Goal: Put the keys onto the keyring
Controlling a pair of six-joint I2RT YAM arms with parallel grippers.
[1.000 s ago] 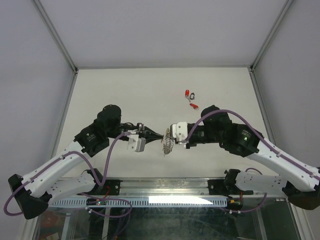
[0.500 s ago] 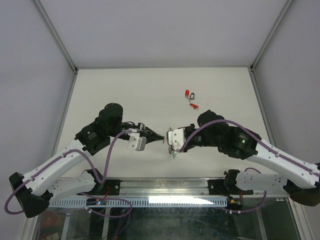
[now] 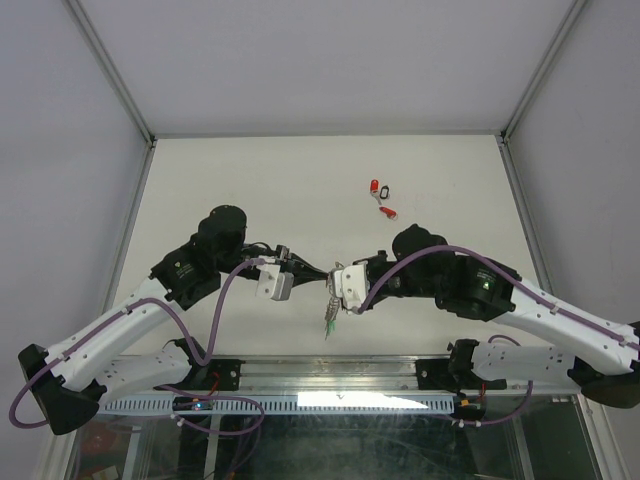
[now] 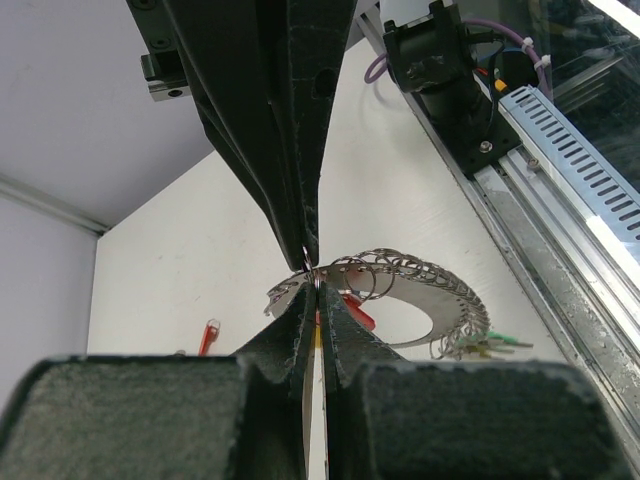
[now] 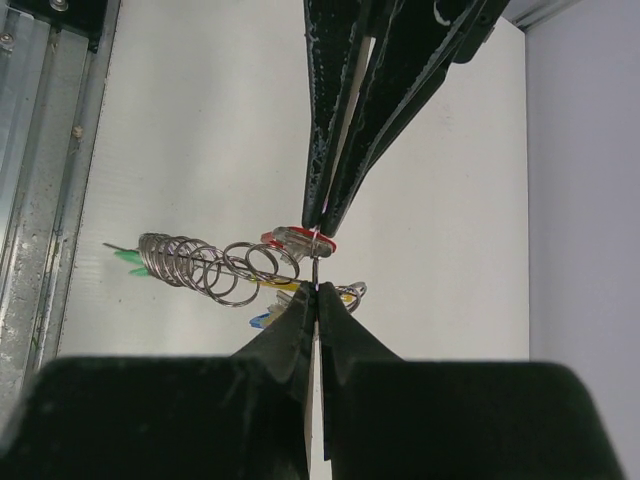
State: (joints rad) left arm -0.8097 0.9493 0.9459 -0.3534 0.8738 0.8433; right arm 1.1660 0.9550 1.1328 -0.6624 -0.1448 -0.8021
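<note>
Meeting tip to tip over the middle of the table (image 3: 200,180), the left gripper (image 3: 318,272) and right gripper (image 3: 337,284) each have their dark, tapered fingers pressed together on the keyring (image 3: 329,312). Which part of it each one pinches is too fine to tell. In the top view the keyring dangles from that pinch toward 6 o'clock. In the left wrist view it reads as a curved chain of many thin, silvery wire loops (image 4: 405,272), with slim green plastic tags (image 4: 497,344) at its far end and a red one (image 4: 357,312) near the fingers. The right wrist view adds yellow (image 5: 283,285) and blue (image 5: 261,320) bits beneath the coil. Three loose keys lie flat at about 1 o'clock: two red-tagged (image 3: 375,187) (image 3: 387,211) and one dark-tagged (image 3: 387,187).
</note>
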